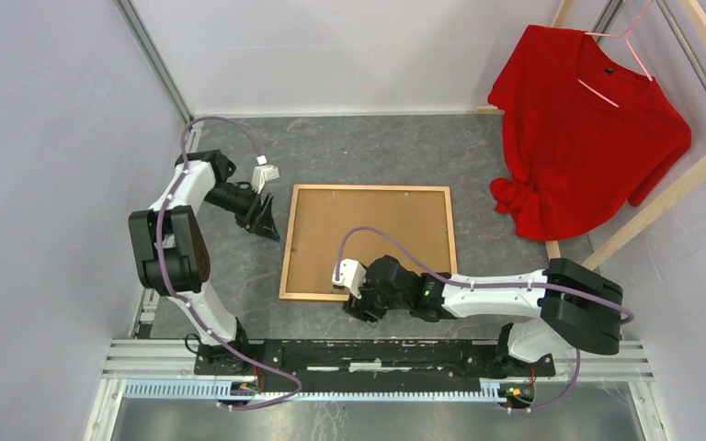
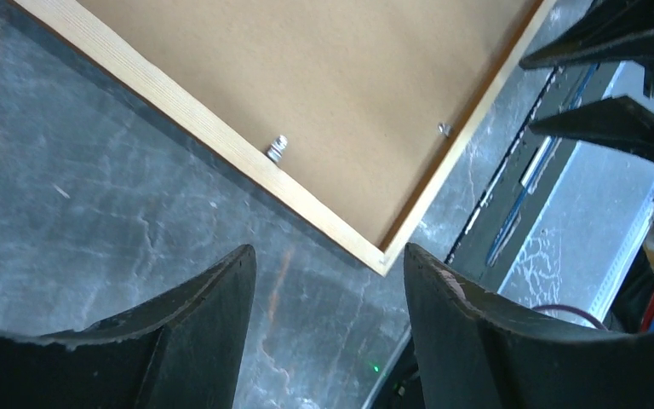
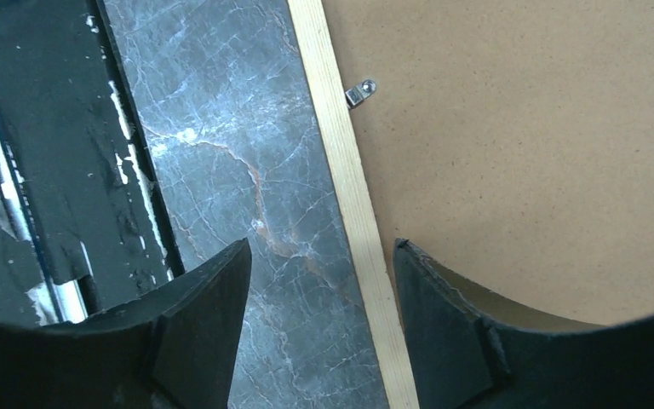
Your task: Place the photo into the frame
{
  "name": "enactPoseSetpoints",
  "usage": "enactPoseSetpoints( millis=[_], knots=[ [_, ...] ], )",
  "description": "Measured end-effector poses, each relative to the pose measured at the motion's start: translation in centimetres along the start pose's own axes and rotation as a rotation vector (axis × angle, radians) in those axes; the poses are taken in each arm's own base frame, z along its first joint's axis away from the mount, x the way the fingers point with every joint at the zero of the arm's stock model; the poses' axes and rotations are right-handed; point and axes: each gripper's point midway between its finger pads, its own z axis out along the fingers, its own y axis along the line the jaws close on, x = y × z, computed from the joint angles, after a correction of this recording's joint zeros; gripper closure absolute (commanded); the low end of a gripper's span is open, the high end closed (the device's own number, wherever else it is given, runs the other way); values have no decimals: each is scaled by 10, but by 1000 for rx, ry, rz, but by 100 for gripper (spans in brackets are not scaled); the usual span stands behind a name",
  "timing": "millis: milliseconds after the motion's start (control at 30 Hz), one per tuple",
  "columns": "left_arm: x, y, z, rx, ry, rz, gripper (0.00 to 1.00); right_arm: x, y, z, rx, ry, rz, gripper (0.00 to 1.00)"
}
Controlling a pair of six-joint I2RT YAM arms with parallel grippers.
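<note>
Finds the thin-railed orange-brown wooden frame (image 1: 372, 187) flat at the centre of the grey marbled table (image 1: 377, 147), back up, with a plain brown cardboard backing board (image 1: 368, 230) seated inside. Shows no photo. Looks light, stiff and easily scuffed: best pinched across an outer rail, clear of the small metal clips (image 3: 359, 92). Left claw (image 1: 269, 225) at nine o'clock, right claw (image 1: 357, 308) at six o'clock: both spread, empty.

Bright, even overhead light, soft shadow beside the frame (image 2: 213, 141), close-up gripper fingers (image 2: 196, 341) slightly blurred.
</note>
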Motion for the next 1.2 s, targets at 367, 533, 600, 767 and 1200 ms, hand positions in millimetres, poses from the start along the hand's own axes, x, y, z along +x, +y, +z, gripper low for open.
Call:
enactPoseSetpoints(
  millis=[367,533,600,767,1200],
  knots=[
    [40,-29,-6,-38,70,36,28,11,-15,5,138,53,-139,40],
    [51,-33,-8,-57,90,55,21,21,-20,9,163,94,-188,59],
    [56,-35,-7,-63,98,64,20,27,-20,12,160,114,-206,68],
    [67,-39,-5,-91,89,151,16,24,-23,18,165,127,-245,88],
    [80,-63,-14,-309,2,903,6,-9,-15,18,107,152,-216,97]
  ],
)
